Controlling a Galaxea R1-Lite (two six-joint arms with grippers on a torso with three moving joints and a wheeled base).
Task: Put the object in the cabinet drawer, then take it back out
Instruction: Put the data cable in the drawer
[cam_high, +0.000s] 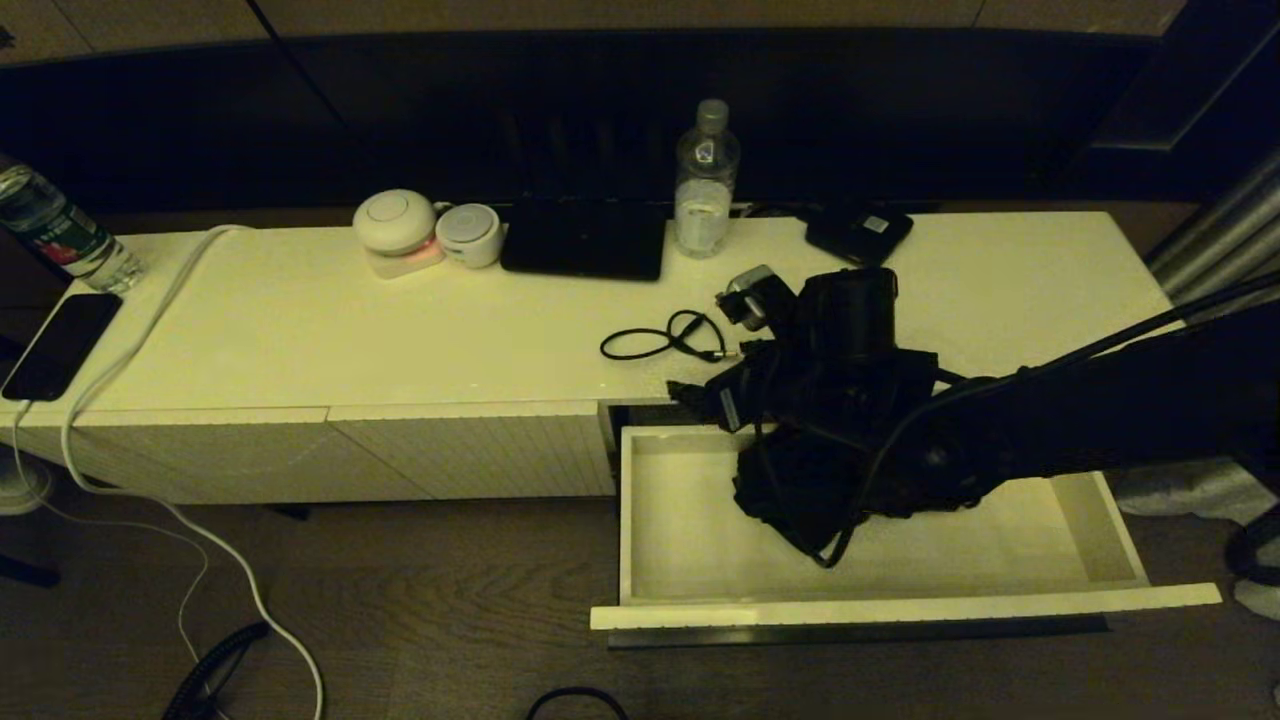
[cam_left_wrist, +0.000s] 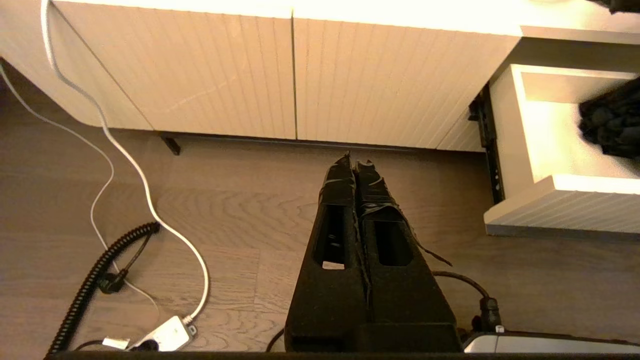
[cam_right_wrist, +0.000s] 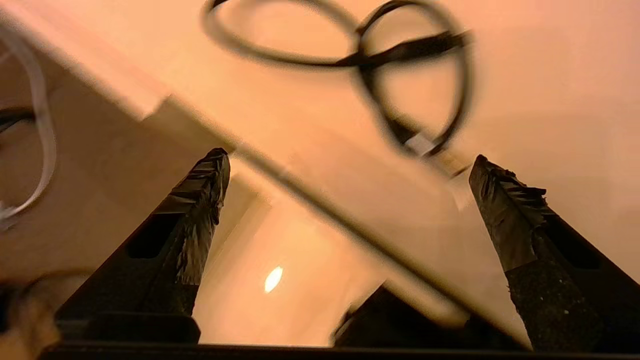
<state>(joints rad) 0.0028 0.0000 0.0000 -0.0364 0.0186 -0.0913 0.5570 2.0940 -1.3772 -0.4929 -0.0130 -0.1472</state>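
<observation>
Ribbed matt cream drawer front (cam_left_wrist: 565, 212), smooth white cabinet top (cam_high: 400, 330), grained wood floor (cam_left_wrist: 240, 215), clear plastic bottle (cam_high: 706, 190).

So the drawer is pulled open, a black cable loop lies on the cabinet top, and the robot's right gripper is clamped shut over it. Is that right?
Not quite. The right gripper is open: the right wrist view shows its fingers spread wide apart with nothing between them. The rest holds: the cabinet drawer is pulled open and the black cable loop lies on the cabinet top.

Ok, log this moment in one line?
drawer: open | right gripper: open, empty, at cabinet edge near black cable | left gripper: shut, parked
</observation>
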